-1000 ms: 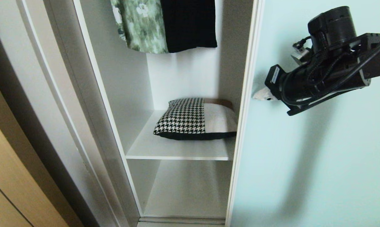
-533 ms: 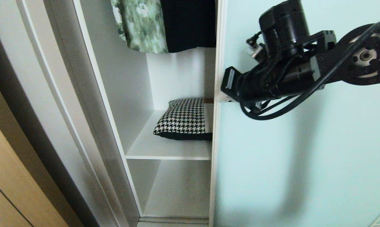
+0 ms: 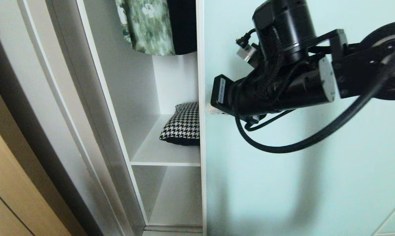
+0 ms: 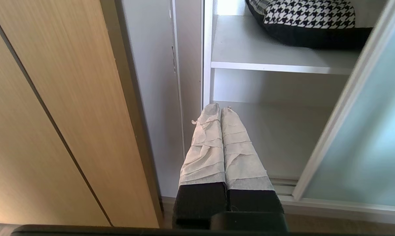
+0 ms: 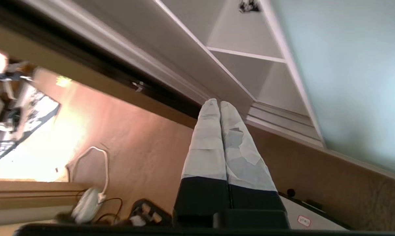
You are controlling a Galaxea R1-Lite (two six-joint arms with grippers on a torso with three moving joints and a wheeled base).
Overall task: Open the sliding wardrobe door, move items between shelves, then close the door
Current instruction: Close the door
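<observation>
Right gripper (image 3: 214, 110): fingers together, empty, frame centre, at door (image 3: 282, 183) edge. Door: fills right half. Cushion (image 3: 183, 126): mid shelf (image 3: 166, 154), part hidden behind door. Left gripper (image 4: 219, 113): together, empty.

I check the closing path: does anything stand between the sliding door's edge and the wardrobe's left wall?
Only open shelf space; the cushion lies farther back, head view shows.

The frosted pale-blue door (image 3: 282, 183), partly shut, half hides the houndstooth cushion (image 3: 184, 126) lying flat on the upper white shelf (image 3: 161, 154).
</observation>
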